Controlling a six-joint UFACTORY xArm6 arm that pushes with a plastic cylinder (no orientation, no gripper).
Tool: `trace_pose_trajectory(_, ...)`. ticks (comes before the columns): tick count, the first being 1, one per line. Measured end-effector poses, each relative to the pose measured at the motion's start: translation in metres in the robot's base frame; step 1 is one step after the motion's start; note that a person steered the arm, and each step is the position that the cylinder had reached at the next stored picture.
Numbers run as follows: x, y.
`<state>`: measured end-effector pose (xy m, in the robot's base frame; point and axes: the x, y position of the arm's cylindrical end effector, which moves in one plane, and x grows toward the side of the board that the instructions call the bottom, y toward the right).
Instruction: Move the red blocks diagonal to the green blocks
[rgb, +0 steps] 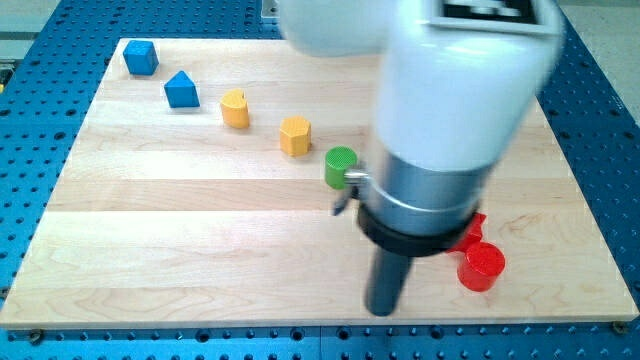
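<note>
My tip (384, 306), a bare rod with nothing to open or close, stood just to the view's left of the red cylinder (482, 267), with the green cylinder (340, 166) farther up-left of it.

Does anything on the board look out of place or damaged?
Nothing stands out. The blocks sit upright on the board, undamaged. My tip is left of the red cylinder; the arm hides part of another red block.
</note>
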<state>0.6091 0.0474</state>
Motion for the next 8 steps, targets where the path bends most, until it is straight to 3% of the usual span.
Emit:
trace_pose_trajectory(1, -0.027, 0.027)
trace_pose_trajectory(3, -0.026, 0.129)
trace_pose_trajectory(4, -0.032, 0.127)
trace_pose_trajectory(5, -0.03, 0.174)
trace_pose_trajectory(6, -0.055, 0.179)
trace_pose_trajectory(7, -0.096, 0.231)
trace_pose_trajectory(8, -0.115, 0.185)
